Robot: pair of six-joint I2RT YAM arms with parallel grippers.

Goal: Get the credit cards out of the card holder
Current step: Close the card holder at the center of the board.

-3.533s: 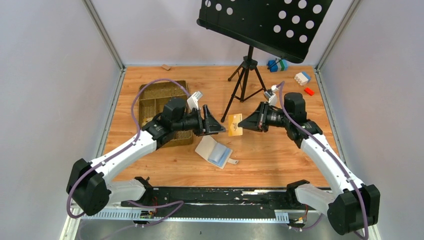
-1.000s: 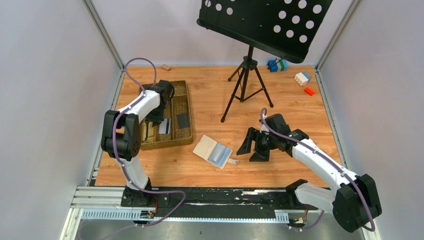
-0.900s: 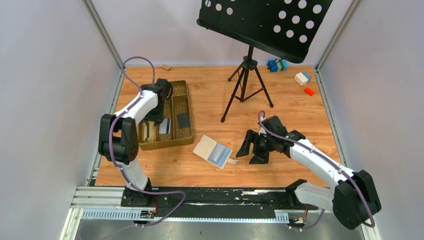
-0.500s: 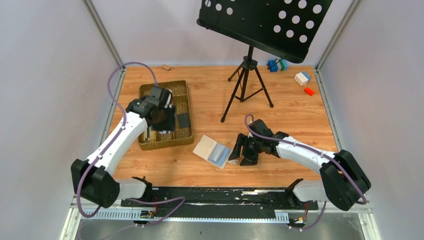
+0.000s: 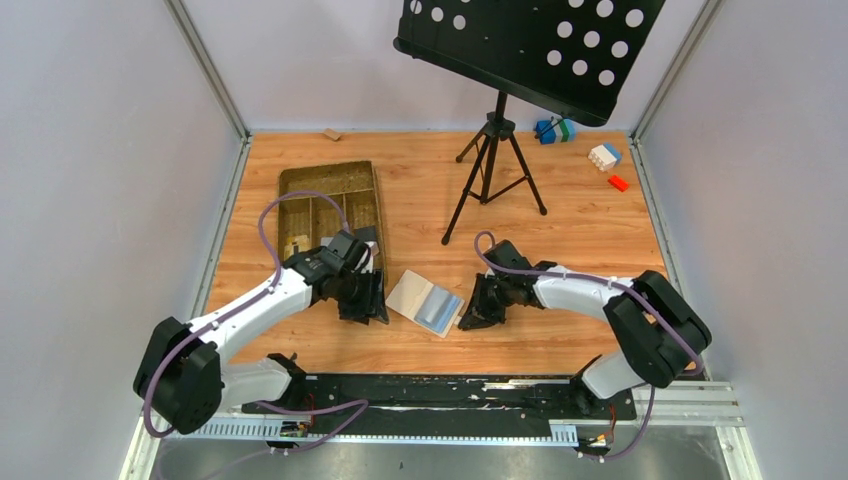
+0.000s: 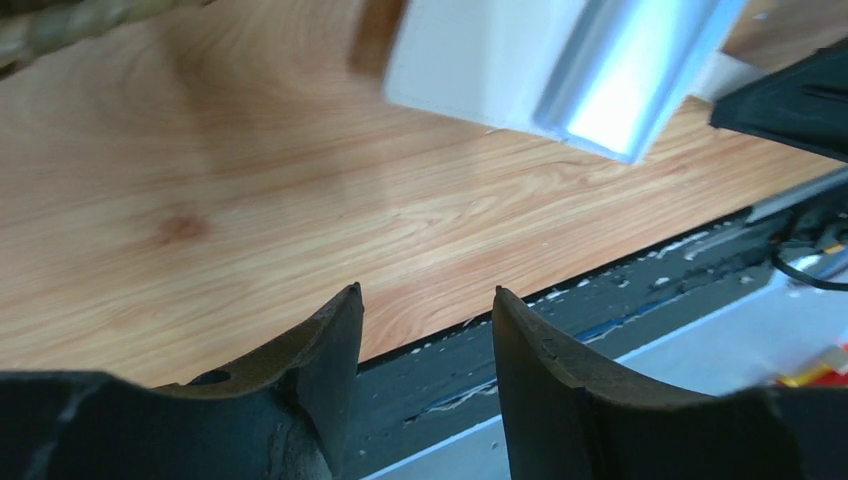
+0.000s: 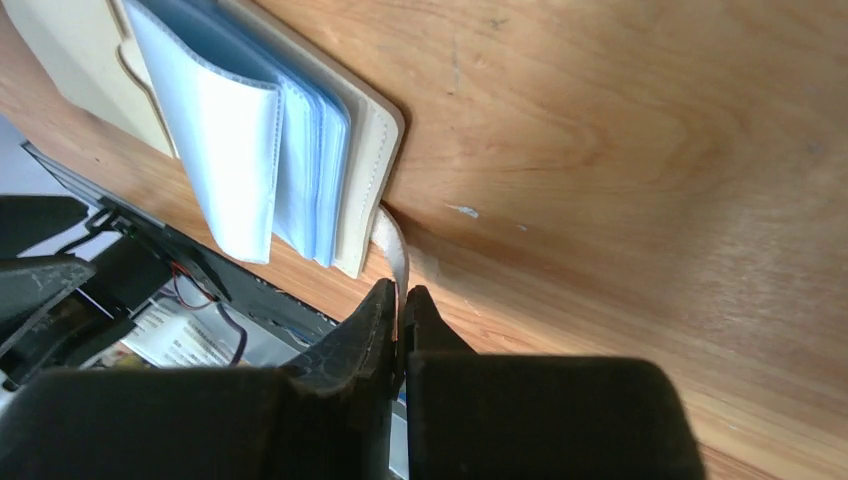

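- The card holder (image 5: 424, 298) lies open and flat on the wooden table (image 5: 570, 225), near its front edge, between the two grippers.
- Its cream cover faces down and its light blue sleeves (image 7: 250, 140) face up, fanned a little.
- The right gripper (image 5: 471, 314) sits low at the holder's right edge. In the right wrist view its fingers (image 7: 365, 330) are pressed together on the small cream tab (image 7: 392, 245) that sticks out from the cover.
- The left gripper (image 5: 364, 298) is just beside the holder's left edge, apart from it.
- In the left wrist view the left gripper (image 6: 425, 300) has a clear gap between its fingers, about half open, and it has nothing in its grasp. Bare table (image 6: 230, 200) and the black strip along its front edge show through the gap.
- That view catches the card holder (image 6: 480, 60) blurred at the top, with the black right gripper (image 6: 790, 100) past it.
- A woven tray (image 5: 288, 185) sits at the left rear of the table. The left arm crosses its near end.
- Some cards can be made out in the tray in the top view.
- A music stand (image 5: 493, 150) stands at the back of the table.
- Some toy blocks (image 5: 605, 155) lie in the far right corner.
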